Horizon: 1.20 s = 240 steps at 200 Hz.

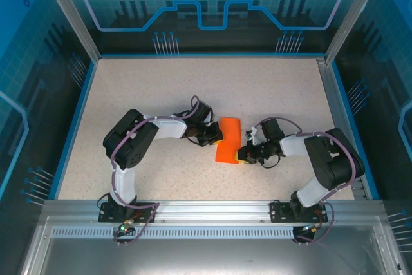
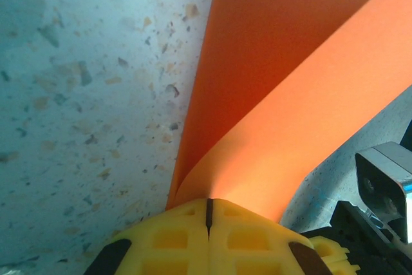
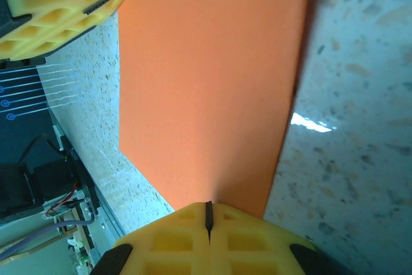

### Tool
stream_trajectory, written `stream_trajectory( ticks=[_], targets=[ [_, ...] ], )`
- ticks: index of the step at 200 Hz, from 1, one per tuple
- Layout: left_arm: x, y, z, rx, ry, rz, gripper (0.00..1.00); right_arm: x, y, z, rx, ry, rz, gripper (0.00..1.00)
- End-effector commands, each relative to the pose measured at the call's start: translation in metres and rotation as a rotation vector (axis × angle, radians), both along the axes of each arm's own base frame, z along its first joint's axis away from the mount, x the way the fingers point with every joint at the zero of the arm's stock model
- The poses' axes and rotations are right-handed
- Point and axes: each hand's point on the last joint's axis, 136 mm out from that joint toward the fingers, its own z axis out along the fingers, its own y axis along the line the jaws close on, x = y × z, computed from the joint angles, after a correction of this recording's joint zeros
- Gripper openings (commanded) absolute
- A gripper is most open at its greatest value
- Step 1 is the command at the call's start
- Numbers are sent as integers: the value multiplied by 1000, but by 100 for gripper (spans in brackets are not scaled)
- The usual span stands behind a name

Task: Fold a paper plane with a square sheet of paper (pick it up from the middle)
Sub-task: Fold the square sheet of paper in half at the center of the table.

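Observation:
The square sheet of paper is bright orange and lies bent over on itself in the middle of the table, between my two grippers. My left gripper holds its left edge. In the left wrist view the yellow jaws are shut, and two curved layers of the sheet run out from their tips. My right gripper is at the sheet's lower right corner. Its jaws are shut on the near edge of the flat orange sheet. The left gripper's yellow fingers show at the top left of the right wrist view.
The speckled beige table is bounded by a blue rim and glass walls. An aluminium rail runs along the near edge, where both arm bases are bolted. Part of the right arm's grey and black wrist shows close beside the paper.

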Motion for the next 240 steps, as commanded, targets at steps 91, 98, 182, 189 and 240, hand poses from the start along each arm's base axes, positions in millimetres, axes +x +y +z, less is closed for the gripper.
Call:
stream_trajectory(
  ticks=[91,98,182,189,240],
  targets=[
    [-23,18,-37,132,96,-7,0,-16,6,17,49,8,38,0],
    [-23,18,-38,133,96,-9,0,-19,5,13,39,18,40,0],
    [-24,19,-37,133,95,-12,0,-24,-8,-10,-75,87,10,0],
    [-24,18,-37,133,94,-13,0,-17,-8,-3,-72,63,3,0],
    [-25,20,-38,136,96,-14,0,48,-10,38,3,-102,-77,0]
  ],
)
